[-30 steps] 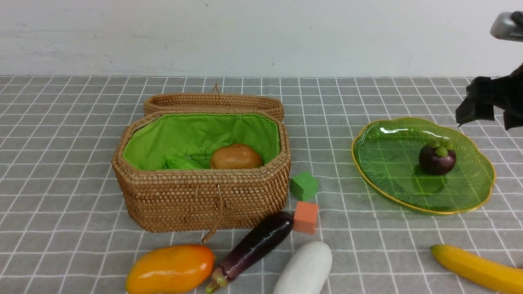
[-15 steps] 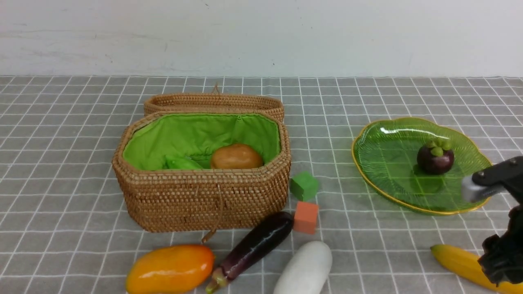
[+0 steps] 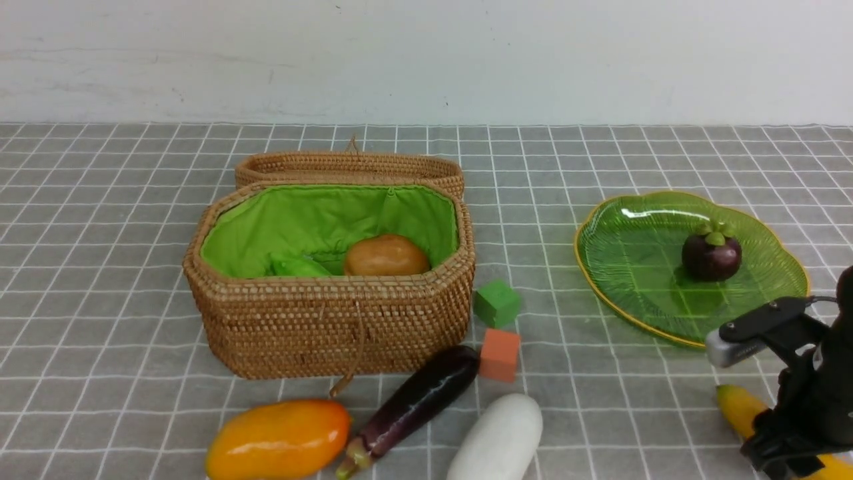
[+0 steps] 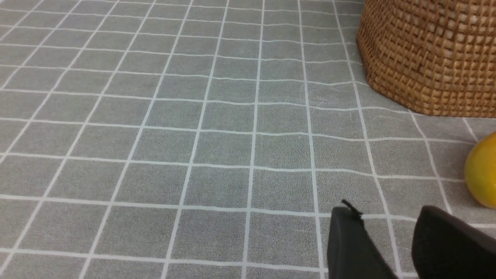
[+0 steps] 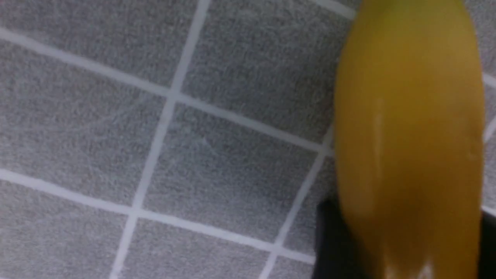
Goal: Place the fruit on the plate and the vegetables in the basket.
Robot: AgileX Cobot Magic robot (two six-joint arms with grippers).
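My right gripper (image 3: 781,448) is down at the front right, closing on the yellow banana (image 3: 735,405); in the right wrist view the banana (image 5: 407,116) fills the gap between the dark fingers (image 5: 329,240). The mangosteen (image 3: 711,253) sits on the green plate (image 3: 626,267). The basket (image 3: 333,327) holds the potato (image 3: 385,255) and a green pod (image 3: 296,267). Mango (image 3: 276,440), eggplant (image 3: 420,400) and white radish (image 3: 496,440) lie in front of the basket. My left gripper (image 4: 387,219) hovers open and empty over the cloth, near the mango (image 4: 484,170) and the basket (image 4: 426,54).
A green cube (image 3: 496,303) and an orange cube (image 3: 499,354) lie between basket and plate, the orange one touching the eggplant's end. The woven lid (image 3: 346,165) leans behind the basket. A white wall closes off the back of the checked grey cloth.
My right arm came down from above the plate's far right to the banana and its jaws began to close on it. The banana's tip shifted slightly right and away. The mangosteen rolled a little.
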